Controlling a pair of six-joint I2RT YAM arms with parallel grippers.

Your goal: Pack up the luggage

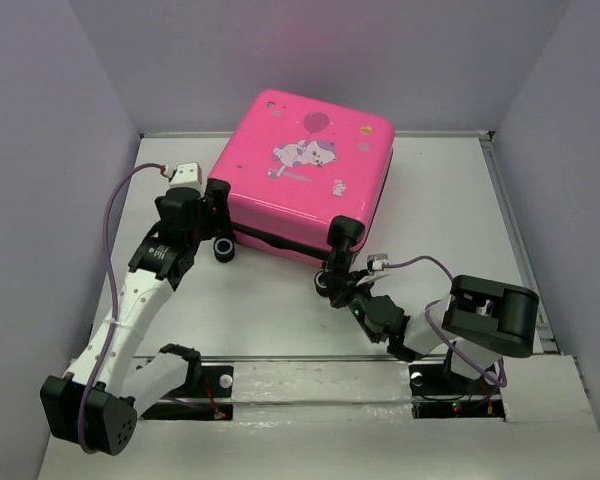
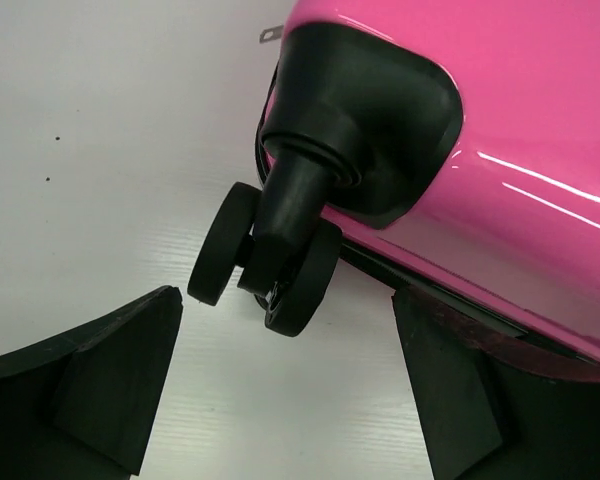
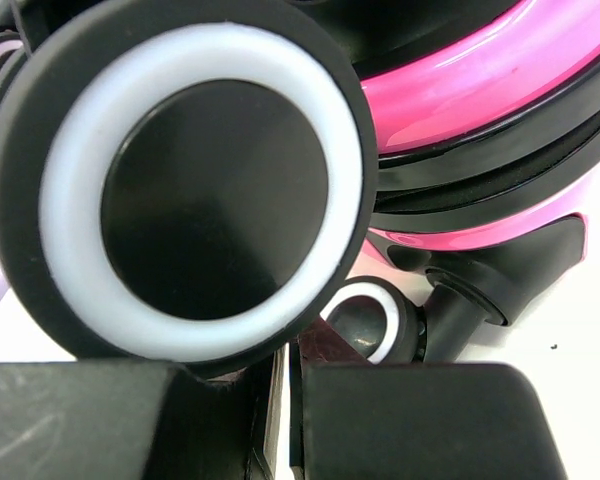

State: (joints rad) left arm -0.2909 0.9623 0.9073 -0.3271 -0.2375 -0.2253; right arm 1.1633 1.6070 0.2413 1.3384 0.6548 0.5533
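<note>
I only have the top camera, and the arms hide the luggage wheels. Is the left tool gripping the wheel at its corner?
Observer: No. The left wrist view shows the left tool open, with the twin wheel in the gap ahead of it, unclamped.
Operator: And the other side?
Observer: The right tool is shut. A white-ringed wheel sits just beyond its fingers, not between them.

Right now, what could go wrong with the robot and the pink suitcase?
1. The left claw is open right by a swivel wheel. If it closes there, it might slip as the wheel turns.
2. The right claw sits tight against the other near wheel. A nudge could slide the luggage away across the smooth table.
</note>
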